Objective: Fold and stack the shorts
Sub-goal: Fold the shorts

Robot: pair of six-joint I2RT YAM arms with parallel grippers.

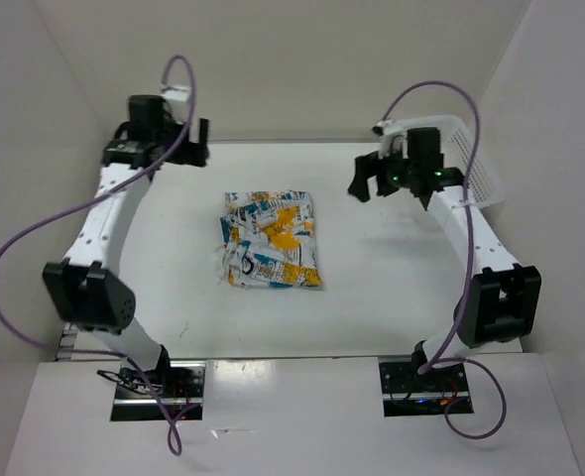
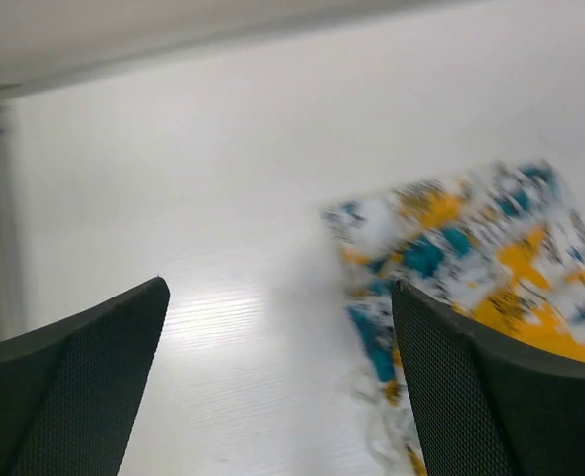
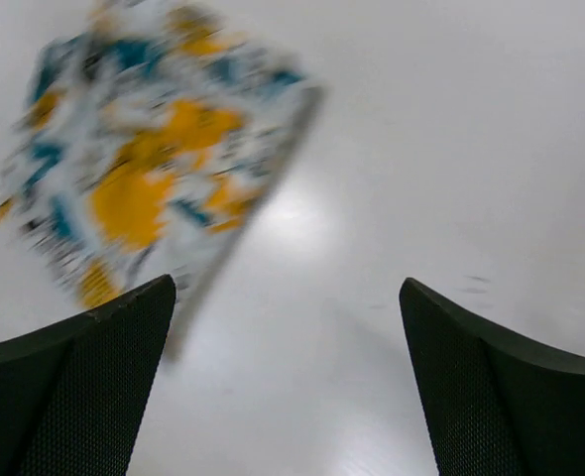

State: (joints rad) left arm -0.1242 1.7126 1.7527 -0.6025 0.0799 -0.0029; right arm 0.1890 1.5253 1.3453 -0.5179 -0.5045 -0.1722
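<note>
Found the shorts (image 1: 273, 240) folded into a compact rectangle near the middle of the tabletop (image 1: 372, 297), well apart from every edge. Saw the left fingers (image 2: 74, 397) spread wide and empty near the far-left corner. Saw the right fingers (image 3: 511, 397) likewise wide, holding nothing, toward the far-right corner beside a white basket (image 1: 481, 169).

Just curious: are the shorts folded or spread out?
Folded: the shorts lie as one compact rectangle, with no separate legs showing.
</note>
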